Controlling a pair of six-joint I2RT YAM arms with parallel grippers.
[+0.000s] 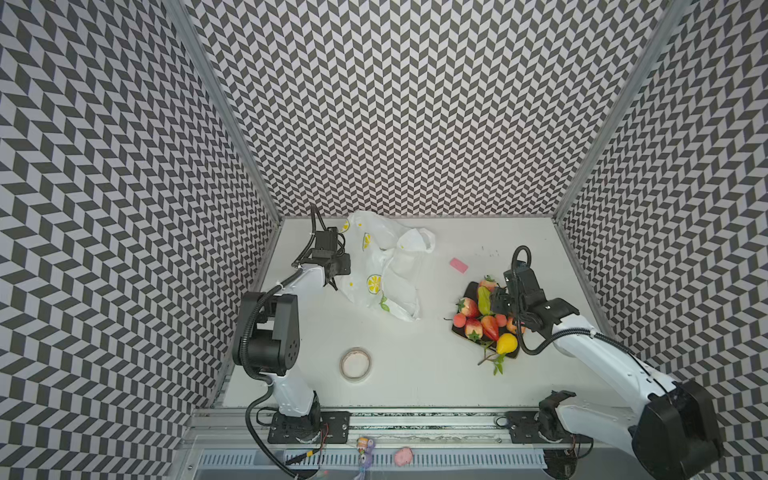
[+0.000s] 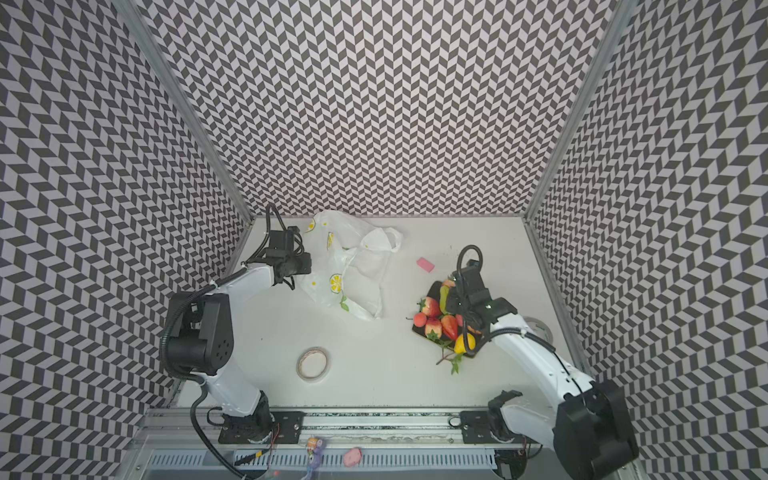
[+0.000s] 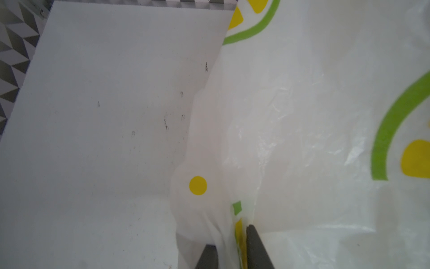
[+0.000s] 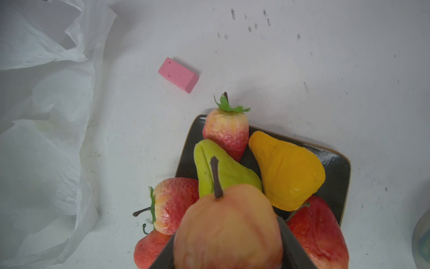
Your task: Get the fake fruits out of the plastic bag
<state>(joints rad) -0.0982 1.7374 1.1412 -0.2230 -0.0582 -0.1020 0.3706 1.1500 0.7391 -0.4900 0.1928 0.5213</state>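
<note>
Legible text, labels, brands, numbers, signs: none in any view. Plastic bag (image 1: 395, 266) print: lemon slices, green leaves, yellow dots, pictures only. Table (image 4: 302, 69): small dark scuff marks, not readable as characters.

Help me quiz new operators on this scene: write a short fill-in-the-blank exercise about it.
The peach-coloured fruit is held by the ____ gripper.
The small block between the plastic bag and the dark tray is ____.
The bag is printed with yellow ____ slices.
Missing words: right; pink; lemon.
</note>
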